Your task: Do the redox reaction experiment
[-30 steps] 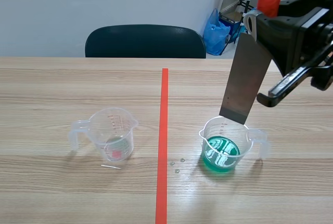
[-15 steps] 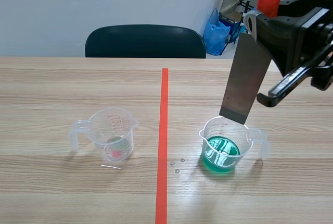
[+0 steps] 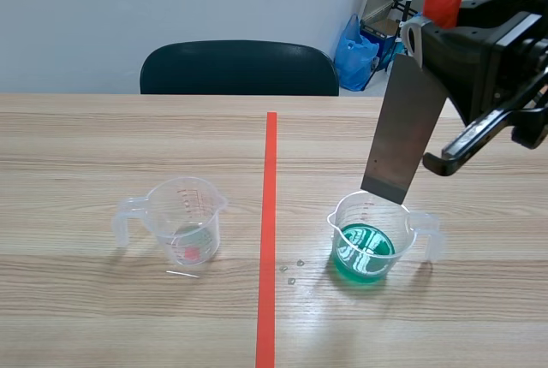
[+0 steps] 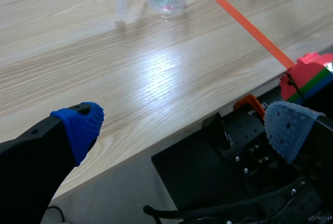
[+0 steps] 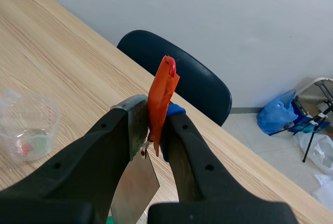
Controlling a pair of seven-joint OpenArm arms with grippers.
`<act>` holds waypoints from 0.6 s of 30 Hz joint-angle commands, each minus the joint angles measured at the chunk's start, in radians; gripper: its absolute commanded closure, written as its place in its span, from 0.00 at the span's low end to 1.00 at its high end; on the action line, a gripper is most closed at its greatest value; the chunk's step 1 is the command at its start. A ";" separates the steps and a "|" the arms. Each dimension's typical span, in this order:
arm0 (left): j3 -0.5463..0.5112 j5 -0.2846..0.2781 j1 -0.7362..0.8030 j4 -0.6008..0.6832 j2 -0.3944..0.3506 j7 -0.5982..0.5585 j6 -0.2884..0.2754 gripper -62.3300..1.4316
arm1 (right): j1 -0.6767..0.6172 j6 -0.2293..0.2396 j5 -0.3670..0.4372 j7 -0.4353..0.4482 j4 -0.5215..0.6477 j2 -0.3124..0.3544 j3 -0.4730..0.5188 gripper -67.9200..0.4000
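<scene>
One grey metal strip (image 3: 401,133) hangs tilted over your green-liquid cup (image 3: 370,244), right of the tape line (image 3: 269,231). Your right gripper (image 5: 154,122), raised high, pinches the strip's top together with an orange-red tab (image 5: 162,94). Your left gripper (image 4: 182,130) sits low at the near edge of the table (image 4: 104,78), fingers spread, holding nothing.

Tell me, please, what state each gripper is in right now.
Left gripper: open, holding nothing.
Right gripper: closed on the metal plate.
</scene>
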 commanded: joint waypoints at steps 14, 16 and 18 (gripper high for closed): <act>0.095 -0.197 -0.460 0.008 -0.232 0.265 -0.230 0.95 | 0.001 -0.007 0.007 0.015 0.021 0.016 0.007 0.97; 0.164 -0.261 -0.584 0.010 -0.262 0.349 -0.242 0.95 | 0.001 -0.007 0.007 0.015 0.021 0.016 0.007 0.97; 0.254 -0.306 -0.720 0.011 -0.280 0.438 -0.243 0.95 | 0.001 -0.007 0.007 0.015 0.021 0.016 0.007 0.97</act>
